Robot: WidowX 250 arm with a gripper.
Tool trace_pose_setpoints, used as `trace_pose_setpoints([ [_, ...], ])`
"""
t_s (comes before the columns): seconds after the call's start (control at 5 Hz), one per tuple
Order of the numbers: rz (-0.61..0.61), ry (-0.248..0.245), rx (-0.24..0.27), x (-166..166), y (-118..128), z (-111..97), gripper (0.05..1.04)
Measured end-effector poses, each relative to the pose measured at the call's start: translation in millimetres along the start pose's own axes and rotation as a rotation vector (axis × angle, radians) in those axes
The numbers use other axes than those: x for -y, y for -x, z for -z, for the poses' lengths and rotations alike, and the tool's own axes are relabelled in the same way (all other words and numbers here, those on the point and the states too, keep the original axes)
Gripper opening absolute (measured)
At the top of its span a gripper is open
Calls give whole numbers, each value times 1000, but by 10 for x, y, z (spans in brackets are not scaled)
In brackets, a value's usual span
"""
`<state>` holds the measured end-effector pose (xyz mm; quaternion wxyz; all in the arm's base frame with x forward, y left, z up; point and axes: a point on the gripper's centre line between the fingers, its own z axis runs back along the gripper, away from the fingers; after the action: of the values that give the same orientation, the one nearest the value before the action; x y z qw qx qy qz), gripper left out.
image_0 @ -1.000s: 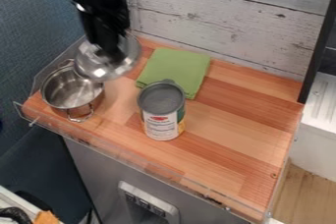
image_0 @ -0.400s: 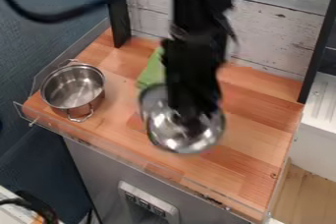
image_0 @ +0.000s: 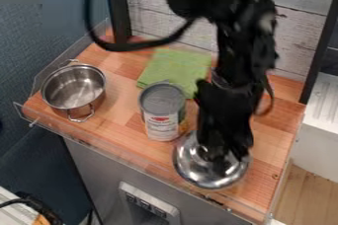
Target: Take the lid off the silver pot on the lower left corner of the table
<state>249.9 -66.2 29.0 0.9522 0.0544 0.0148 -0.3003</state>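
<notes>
One black gripper, closed on one silver lid, near the worktop's front edge, toward its right corner. Grip point hidden; whether lid touches wood, unclear. One can, partly masking one green cloth. One uncovered silver pot, two handles, left corner.

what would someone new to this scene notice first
Probably the black arm, coming down from the top edge across the right half of the view, its gripper at the shiny lid near the table's front edge. Next, likely the open silver pot at the left corner, then the can in the middle, in front of the green cloth.
</notes>
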Motion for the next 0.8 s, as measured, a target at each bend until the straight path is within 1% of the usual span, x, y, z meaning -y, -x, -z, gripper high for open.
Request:
trace_pose_setpoints([
  [0.4, -20, -18, 23, -38, -160, 205, 277],
  [0.6, -5, -24, 15, -27, -173, 241, 277],
  [0.8, -10, -24, 20, -25, -220, 243, 334],
])
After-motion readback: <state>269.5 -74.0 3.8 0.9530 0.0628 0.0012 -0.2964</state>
